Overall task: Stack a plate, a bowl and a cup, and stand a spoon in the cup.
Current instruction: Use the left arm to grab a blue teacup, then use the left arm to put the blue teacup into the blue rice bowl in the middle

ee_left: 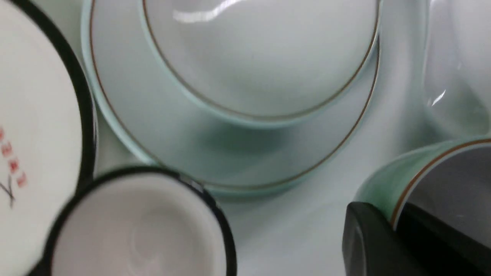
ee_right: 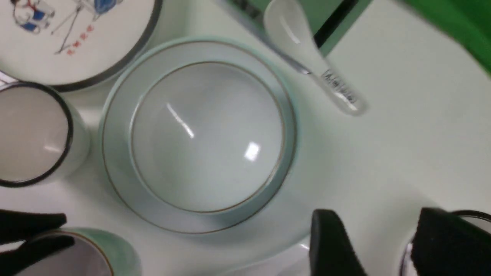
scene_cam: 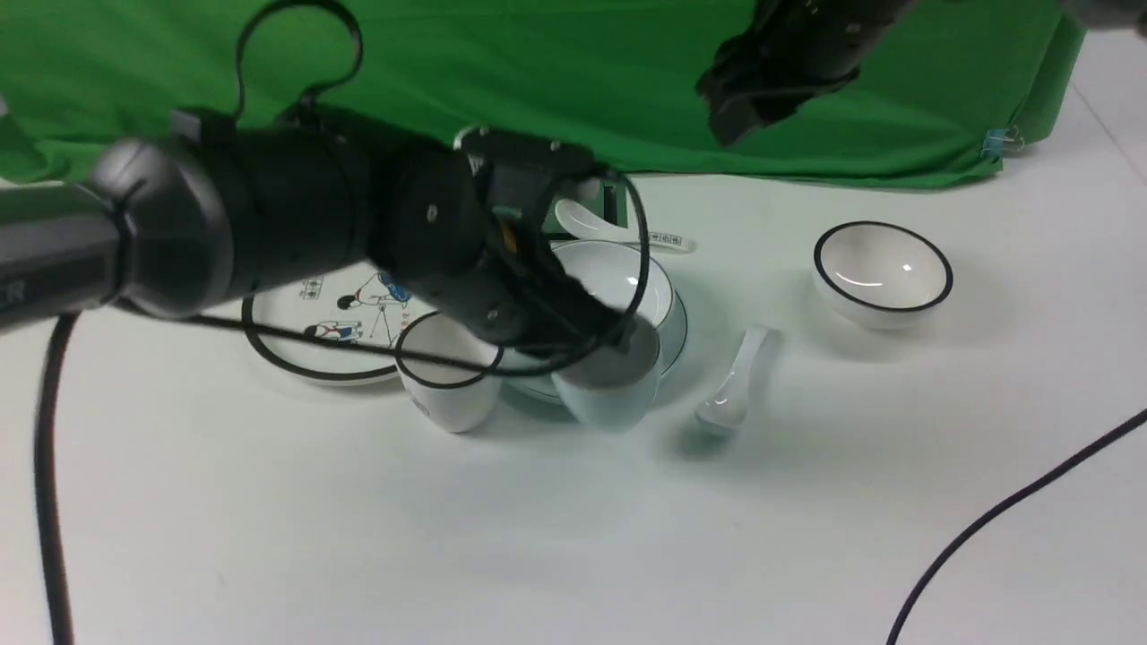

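Observation:
The pale blue bowl [scene_cam: 618,282] sits in the pale blue plate [scene_cam: 674,333] at mid-table; both also show in the left wrist view (bowl [ee_left: 261,57], plate [ee_left: 153,126]) and the right wrist view (bowl [ee_right: 207,138], plate [ee_right: 119,168]). My left gripper [ee_left: 395,226] is shut on the rim of the pale blue cup [scene_cam: 600,399], one finger inside and one outside, at the plate's near edge. The plain spoon [scene_cam: 737,390] lies right of the plate. My right gripper [ee_right: 376,245] is open and empty, high above the table right of the plate.
A black-rimmed white cup [scene_cam: 448,376] stands just left of the held cup. A cartoon plate [scene_cam: 323,322] lies behind it. A spoon with a marked handle [scene_cam: 596,224] lies behind the bowl. A black-rimmed bowl [scene_cam: 883,269] is at the right. A black cable [scene_cam: 1004,511] crosses the near right.

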Tool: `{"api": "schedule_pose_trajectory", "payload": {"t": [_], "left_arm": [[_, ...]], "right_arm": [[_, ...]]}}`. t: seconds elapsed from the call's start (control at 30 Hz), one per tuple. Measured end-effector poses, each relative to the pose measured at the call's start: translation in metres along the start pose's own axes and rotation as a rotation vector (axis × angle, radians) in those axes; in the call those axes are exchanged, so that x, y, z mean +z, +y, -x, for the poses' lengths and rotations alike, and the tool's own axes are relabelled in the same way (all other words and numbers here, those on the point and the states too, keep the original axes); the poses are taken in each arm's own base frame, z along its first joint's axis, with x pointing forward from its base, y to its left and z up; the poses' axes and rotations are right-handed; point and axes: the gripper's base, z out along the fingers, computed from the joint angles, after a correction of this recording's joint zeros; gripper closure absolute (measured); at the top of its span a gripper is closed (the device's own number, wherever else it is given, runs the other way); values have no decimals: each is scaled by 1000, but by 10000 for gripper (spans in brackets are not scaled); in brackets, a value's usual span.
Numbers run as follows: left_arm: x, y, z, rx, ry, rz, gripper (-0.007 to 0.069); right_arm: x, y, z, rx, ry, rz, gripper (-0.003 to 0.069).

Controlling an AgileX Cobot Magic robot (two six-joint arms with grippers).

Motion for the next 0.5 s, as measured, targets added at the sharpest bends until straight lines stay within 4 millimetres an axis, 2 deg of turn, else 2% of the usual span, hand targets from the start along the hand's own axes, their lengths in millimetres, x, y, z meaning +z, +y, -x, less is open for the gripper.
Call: {"api": "schedule_pose_trajectory", "payload": {"t": [0.03,0.1,0.2,0.27,0.3,0.37,0.43,0.5], "left_arm": [[-3,3,14,-1,-30,5,630],[-3,11,31,-1,-63,17,630],[12,27,51,-15,-74,41,630],[22,33,54,-23,-68,49,630],[38,40,58,-24,-59,61,630],[47,44,58,-24,-50,68,630],[67,50,55,-22,-22,80,629],[75,53,53,-23,-6,82,627]], "right_arm": [[-10,-10,-2,24,-14,-18,319],[-15,-24,-7,69,-16,-41,319],[-12,-45,-17,166,7,-67,322],[-8,-49,-21,186,27,-68,330],[0,-52,-28,206,61,-62,340],[4,-52,-31,212,77,-58,346],[13,-52,-36,223,106,-47,350],[17,-50,-38,226,116,-37,350]]}}
